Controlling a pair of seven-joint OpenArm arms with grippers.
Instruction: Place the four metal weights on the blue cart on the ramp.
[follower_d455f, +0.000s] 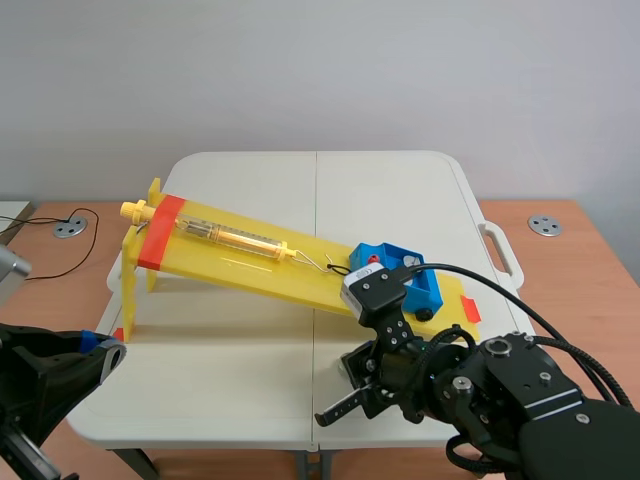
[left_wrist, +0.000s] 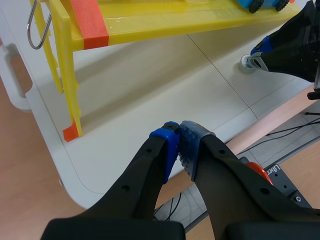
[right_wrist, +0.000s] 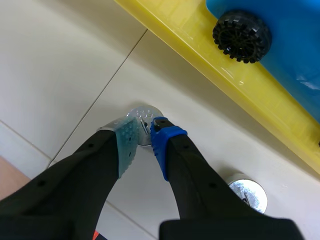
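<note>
— Down on the counter (follower_d455f: 250, 370), beside the ramp (follower_d455f: 240, 255)'s low end, what could go wrong?

— My right end effector (right_wrist: 144, 129) looks clamped, pads nearly together, on the top of one weight (right_wrist: 142, 114). It's a thin pinch. Lifted toward the blue cart (follower_d455f: 395, 268), the weight could slip, or I could nudge the cart and set it rolling. My left end effector (left_wrist: 179, 132) hangs closed on nothing.

— What's hidden?

— Only a second weight (right_wrist: 247, 194) shows nearby. The other two, and the cart's bed, I can't see.
</note>
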